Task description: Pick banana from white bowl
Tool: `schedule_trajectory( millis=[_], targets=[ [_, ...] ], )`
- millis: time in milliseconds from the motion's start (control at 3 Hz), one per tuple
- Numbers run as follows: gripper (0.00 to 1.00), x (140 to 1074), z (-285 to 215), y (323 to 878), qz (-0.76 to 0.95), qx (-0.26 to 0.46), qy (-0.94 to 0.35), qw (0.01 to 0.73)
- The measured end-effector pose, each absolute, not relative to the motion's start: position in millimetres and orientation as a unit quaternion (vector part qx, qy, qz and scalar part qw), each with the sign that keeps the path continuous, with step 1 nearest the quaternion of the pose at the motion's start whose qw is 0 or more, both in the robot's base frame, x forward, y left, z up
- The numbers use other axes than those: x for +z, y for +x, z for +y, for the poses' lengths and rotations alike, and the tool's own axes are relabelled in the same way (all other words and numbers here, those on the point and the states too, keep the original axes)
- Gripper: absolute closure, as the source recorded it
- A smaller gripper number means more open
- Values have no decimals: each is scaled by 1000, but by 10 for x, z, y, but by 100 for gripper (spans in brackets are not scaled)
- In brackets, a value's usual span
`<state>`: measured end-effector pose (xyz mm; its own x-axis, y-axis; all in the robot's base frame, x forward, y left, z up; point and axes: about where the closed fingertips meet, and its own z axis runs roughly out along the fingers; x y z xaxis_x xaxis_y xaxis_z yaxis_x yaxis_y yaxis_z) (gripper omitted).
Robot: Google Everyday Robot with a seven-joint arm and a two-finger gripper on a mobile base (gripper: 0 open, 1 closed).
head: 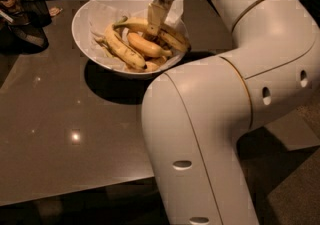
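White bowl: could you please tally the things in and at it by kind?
Bananas: 5 (speckled banana, plump banana, pale banana, stemmed banana, small banana)
Bowls: 1 (white bowl)
Paper linings: 1 (crumpled paper)
Grippers: 1 (gripper, down at the speckled banana)
Total: 8

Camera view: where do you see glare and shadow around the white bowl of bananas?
Camera view: small glare spots dot the glossy brown table, brightest front left; a dark shadow pools beneath the near side of the wide white bowl; the robot's gripper, at the long speckled yellow banana in the bowl, is well lit; the background is dim.
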<state>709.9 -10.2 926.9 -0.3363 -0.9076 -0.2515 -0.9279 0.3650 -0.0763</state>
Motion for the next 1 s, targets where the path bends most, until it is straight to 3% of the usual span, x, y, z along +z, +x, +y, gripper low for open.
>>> schedule_trajectory(
  millis=[1000],
  targets=[
    [100, 9512, -199, 6843, 807, 19, -571, 148]
  ],
)
